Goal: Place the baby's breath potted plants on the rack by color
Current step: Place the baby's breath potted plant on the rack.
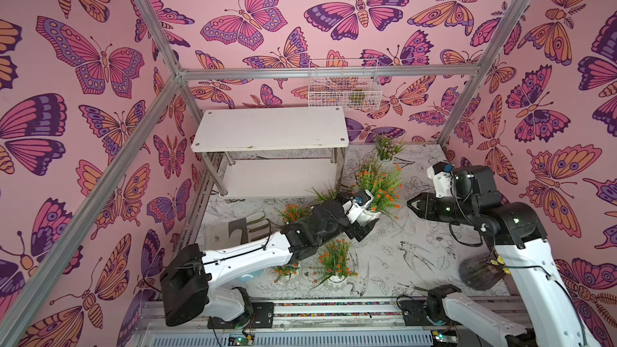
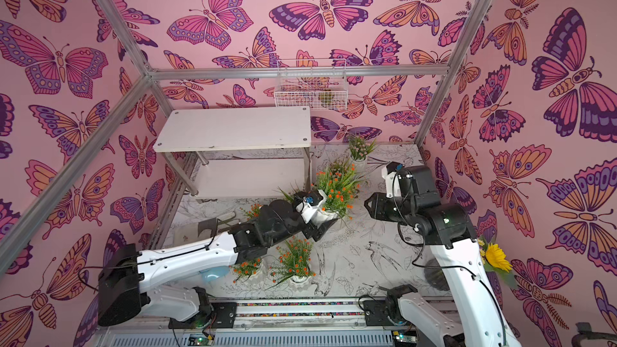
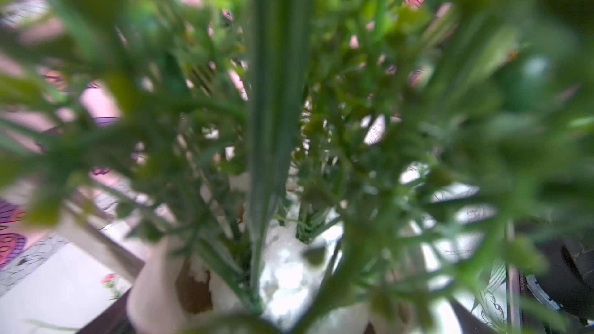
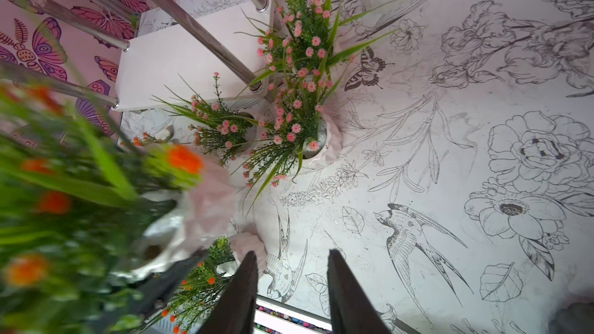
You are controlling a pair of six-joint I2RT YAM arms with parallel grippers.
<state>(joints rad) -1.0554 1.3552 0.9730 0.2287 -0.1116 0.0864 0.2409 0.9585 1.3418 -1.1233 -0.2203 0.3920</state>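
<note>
Left fingers (image 1: 362, 232) flank the base of an orange-flowered plant (image 1: 380, 185) just beside the rack (image 1: 270, 128). Grip cannot be confirmed. Right fingers (image 4: 244, 284) are part open and empty, farther from the rack than that plant.

blurred green foliage of an orange-flowered plant (image 3: 279, 91) fills the left wrist view, so whether the left end effector (image 1: 364, 225) grips it cannot be told. the contents of the wire basket (image 1: 344, 100) are too small to tell.
</note>
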